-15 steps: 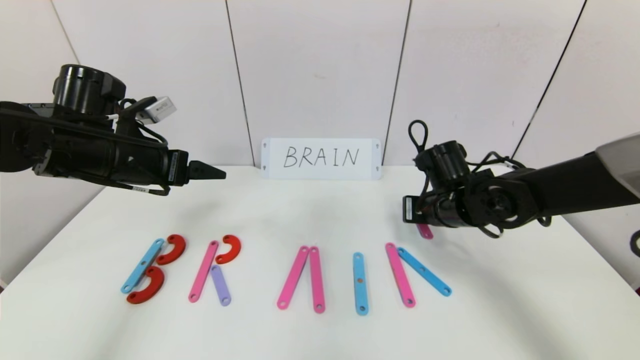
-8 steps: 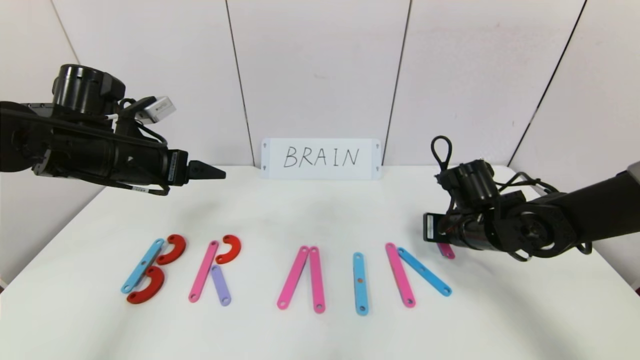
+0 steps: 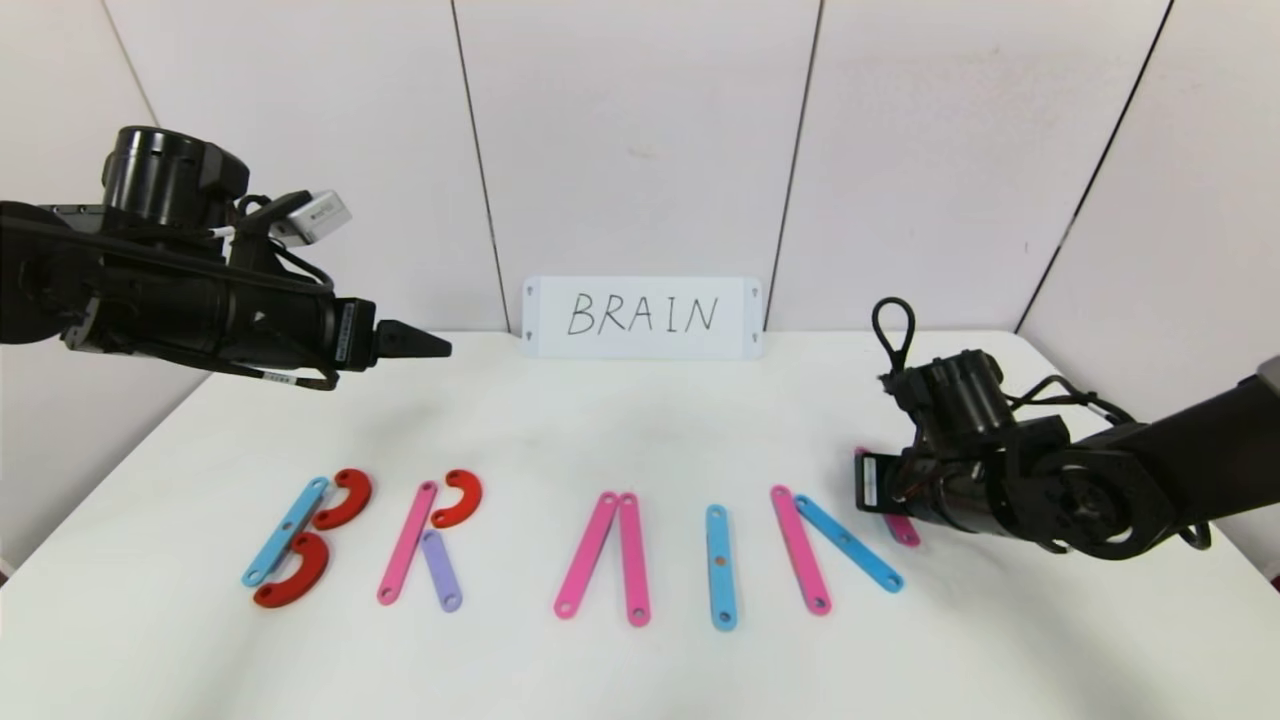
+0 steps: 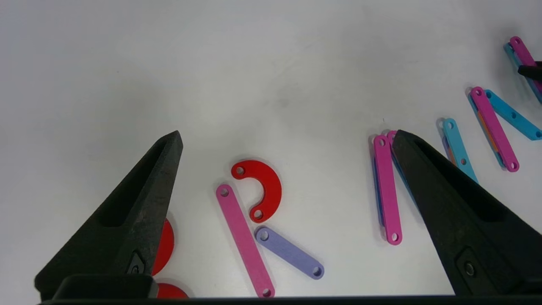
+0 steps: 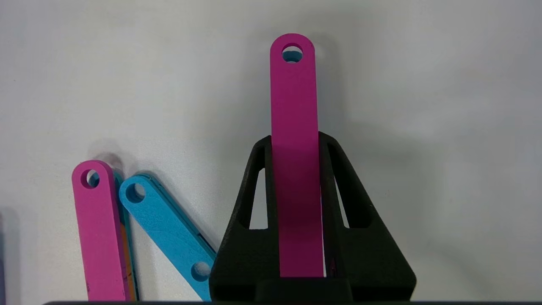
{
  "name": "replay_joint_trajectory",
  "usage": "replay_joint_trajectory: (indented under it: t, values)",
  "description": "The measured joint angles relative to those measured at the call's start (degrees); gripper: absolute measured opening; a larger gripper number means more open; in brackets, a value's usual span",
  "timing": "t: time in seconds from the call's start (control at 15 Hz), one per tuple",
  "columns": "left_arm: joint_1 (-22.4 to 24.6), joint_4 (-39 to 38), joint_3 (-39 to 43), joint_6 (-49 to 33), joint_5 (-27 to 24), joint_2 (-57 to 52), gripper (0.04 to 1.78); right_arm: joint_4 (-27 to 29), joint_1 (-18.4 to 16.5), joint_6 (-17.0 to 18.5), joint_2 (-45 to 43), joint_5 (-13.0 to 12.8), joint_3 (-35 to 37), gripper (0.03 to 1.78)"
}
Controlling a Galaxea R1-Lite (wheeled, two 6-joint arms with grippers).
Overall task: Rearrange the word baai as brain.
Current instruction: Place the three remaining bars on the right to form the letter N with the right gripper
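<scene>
The letters lie in a row on the white table (image 3: 640,420). B is a blue bar (image 3: 285,530) with two red curves. R is a pink bar (image 4: 244,239), a red curve (image 4: 264,188) and a purple bar (image 4: 290,253). After two pink bars (image 3: 605,555) and a lone blue bar (image 3: 720,566) come a pink bar (image 5: 99,237) and a slanted blue bar (image 5: 167,224). My right gripper (image 5: 294,142) is shut on another pink bar (image 5: 293,106), low over the table just right of that blue bar. My left gripper (image 4: 288,133) hangs open above the table's back left, holding nothing.
A white card (image 3: 643,316) reading BRAIN leans against the wall at the back middle. The table's right edge runs close behind my right arm (image 3: 1100,490).
My right gripper has carried the pink bar to the right and down toward the table, ending beside the slanted blue bar. The left arm has not moved.
</scene>
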Motion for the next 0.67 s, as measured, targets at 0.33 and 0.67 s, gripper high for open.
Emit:
replay_joint_trajectory:
  t: [0.33, 0.67]
  values:
    - [0.0, 0.0, 0.0, 0.0, 0.0, -0.2, 1.73, -0.2, 1.2, 1.5, 0.0, 0.0, 1.7, 0.3]
    - [0.0, 0.0, 0.0, 0.0, 0.0, -0.2, 1.73, -0.3, 1.3, 1.6, -0.9, 0.0, 3.6, 0.3]
